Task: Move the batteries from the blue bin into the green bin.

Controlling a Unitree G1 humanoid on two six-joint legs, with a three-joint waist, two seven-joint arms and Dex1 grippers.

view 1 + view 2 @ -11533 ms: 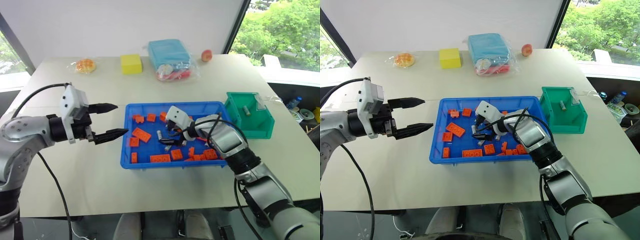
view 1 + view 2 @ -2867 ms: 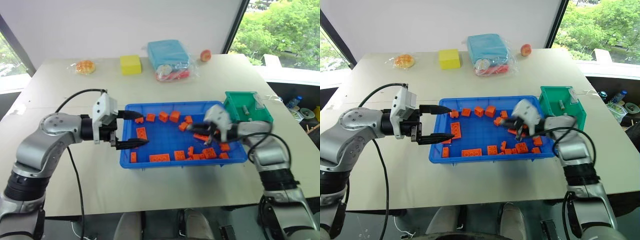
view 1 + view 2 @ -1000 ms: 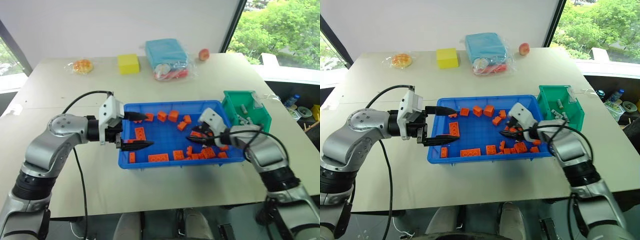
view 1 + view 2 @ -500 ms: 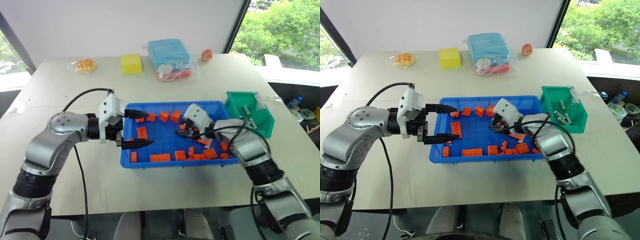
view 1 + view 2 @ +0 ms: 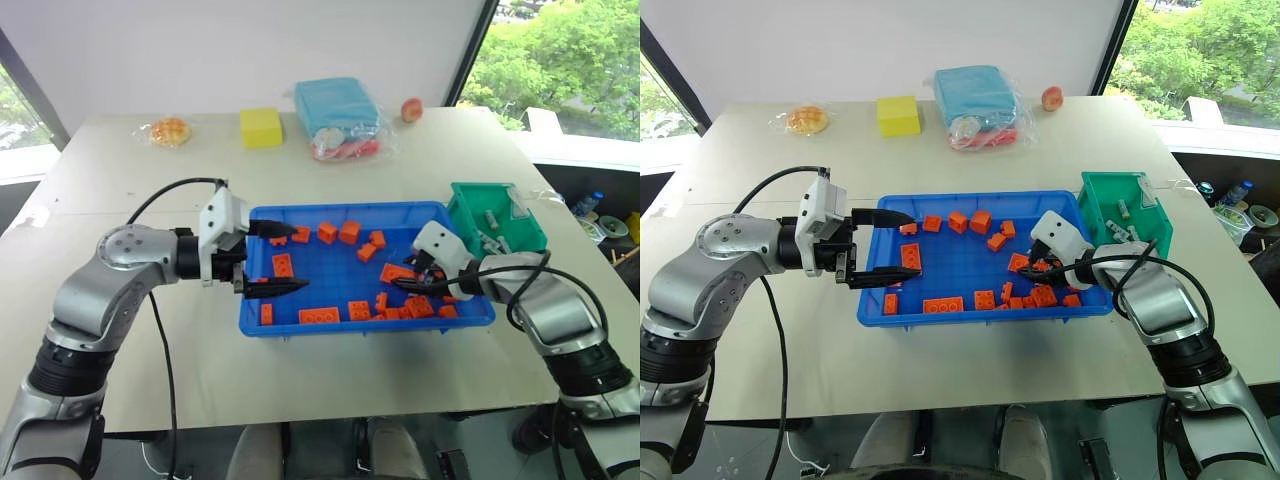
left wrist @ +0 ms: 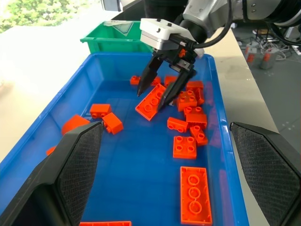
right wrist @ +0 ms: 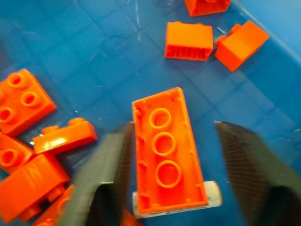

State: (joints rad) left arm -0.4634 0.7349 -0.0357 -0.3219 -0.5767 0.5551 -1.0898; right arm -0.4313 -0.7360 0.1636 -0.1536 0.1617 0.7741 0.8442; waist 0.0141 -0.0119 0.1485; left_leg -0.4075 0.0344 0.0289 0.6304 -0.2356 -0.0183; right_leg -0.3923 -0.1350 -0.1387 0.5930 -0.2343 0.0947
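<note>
Right gripper (image 6: 162, 89): being held spread over an upturned orange brick (image 7: 168, 150) in the blue bin (image 5: 262, 322), apparently so the battery (image 7: 212, 193) peeking from under that brick can be reached.
Left gripper (image 5: 272, 257): being kept spread and empty over the bin's left end, seemingly waiting out of the way.
Batteries: several are lying in the green bin (image 5: 1160, 252), just beside the blue bin's right end on the tabletop (image 5: 150, 370).
Bricks: being left scattered in the blue bin, since they are not part of the job.
</note>
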